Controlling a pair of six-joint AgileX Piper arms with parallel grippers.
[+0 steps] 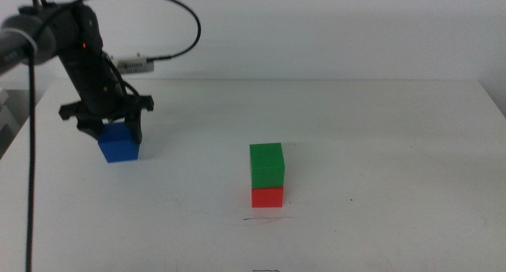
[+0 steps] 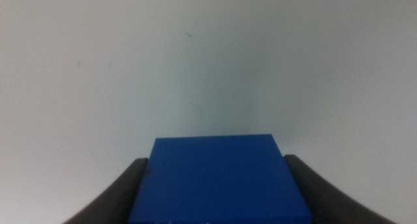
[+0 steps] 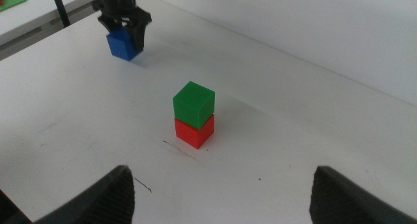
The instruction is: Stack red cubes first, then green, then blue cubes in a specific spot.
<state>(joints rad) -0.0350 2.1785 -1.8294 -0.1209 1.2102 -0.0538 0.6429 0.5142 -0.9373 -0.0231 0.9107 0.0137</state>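
On the far left of the white table (image 1: 379,145) I have the left gripper (image 1: 111,131) down over the blue cube (image 1: 119,142), one dark jaw on each side of it. From the left wrist camera the jaws sit right against the cube's two flanks, closed to its width; I cannot tell whether it rests on the table or hangs just clear. Near the centre, the green cube (image 1: 266,164) sits squarely on the red cube (image 1: 267,196), just beyond the thin dark line (image 1: 266,219). The right gripper (image 3: 221,191) waits over the near edge with its jaws spread wide, holding nothing.
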